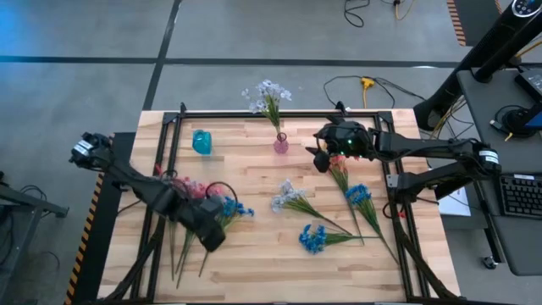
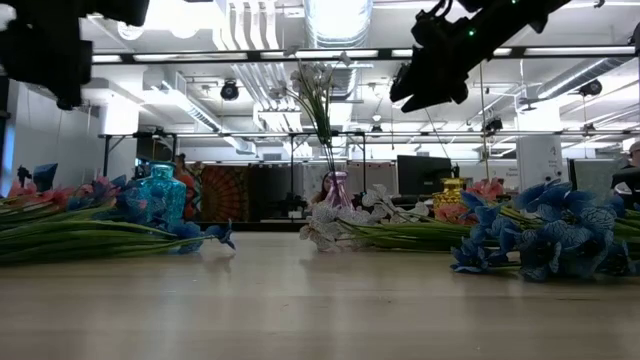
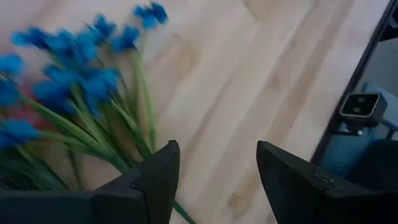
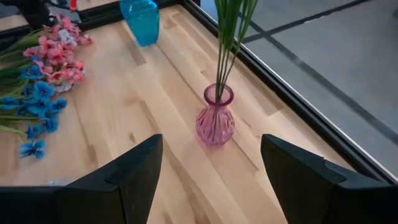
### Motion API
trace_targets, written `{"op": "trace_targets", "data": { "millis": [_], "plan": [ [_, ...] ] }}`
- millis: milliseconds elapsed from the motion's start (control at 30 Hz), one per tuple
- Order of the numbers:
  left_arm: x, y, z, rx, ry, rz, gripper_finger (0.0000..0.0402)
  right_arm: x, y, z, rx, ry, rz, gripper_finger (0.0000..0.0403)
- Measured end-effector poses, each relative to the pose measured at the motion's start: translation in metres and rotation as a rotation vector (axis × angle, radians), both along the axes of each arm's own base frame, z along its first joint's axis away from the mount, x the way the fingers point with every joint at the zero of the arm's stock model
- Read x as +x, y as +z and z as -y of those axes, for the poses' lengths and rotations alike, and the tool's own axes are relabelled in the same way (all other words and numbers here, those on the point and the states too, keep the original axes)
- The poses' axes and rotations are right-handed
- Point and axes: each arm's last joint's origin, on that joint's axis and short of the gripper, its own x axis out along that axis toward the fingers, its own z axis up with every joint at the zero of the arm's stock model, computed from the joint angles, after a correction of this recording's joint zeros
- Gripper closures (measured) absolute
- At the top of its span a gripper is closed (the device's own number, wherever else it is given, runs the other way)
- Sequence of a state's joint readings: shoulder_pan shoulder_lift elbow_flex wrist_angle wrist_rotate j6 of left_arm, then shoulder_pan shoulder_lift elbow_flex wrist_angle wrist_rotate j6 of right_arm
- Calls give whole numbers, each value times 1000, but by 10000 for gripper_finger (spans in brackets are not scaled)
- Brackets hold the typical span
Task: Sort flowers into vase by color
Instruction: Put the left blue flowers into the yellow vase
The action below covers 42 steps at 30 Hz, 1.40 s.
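Progress, relative to the pink vase (image 1: 280, 144): one pale spray (image 1: 269, 95) stands in it. My right pincer (image 4: 208, 171), open and empty, hovers just beside it. Pink, blue and pale flowers (image 1: 320, 236) lie unsorted on the bench (image 1: 254, 263) (blue vase (image 1: 201, 141) empty); left pincer (image 3: 214, 180) open over blue blossoms.

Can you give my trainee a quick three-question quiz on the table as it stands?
1. True or false: the pink vase already holds a pale spray.
2. Which vase is empty: A) pink vase, B) blue vase?
3. Whose open jaws hang over the blue flowers at the left pile: the left gripper or the right gripper?

Key: 1 true; 2 B; 3 left gripper.
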State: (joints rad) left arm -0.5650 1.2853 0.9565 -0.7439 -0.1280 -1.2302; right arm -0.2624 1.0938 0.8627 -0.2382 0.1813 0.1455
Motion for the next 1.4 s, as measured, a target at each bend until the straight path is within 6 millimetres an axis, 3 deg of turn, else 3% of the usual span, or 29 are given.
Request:
{"op": "trace_targets", "data": {
  "millis": [167, 333, 667, 1067, 1400],
  "plan": [
    [8, -6, 23, 3, 10, -64, 206, 0, 1, -2, 1, 15, 3, 140],
    [16, -21, 32, 8, 105, -163, 206, 1, 1, -4, -11, 27, 0, 140],
    [19, -45, 34, 64, 241, -305, 198, 1, 1, -5, -19, 39, -4, 140],
    [25, -68, 38, 132, 246, -368, 116, 2, 1, -7, -19, 45, -5, 140],
    [28, -80, 39, 168, 252, -397, 116, 2, 0, -7, -19, 45, -5, 140]
  ]
}}
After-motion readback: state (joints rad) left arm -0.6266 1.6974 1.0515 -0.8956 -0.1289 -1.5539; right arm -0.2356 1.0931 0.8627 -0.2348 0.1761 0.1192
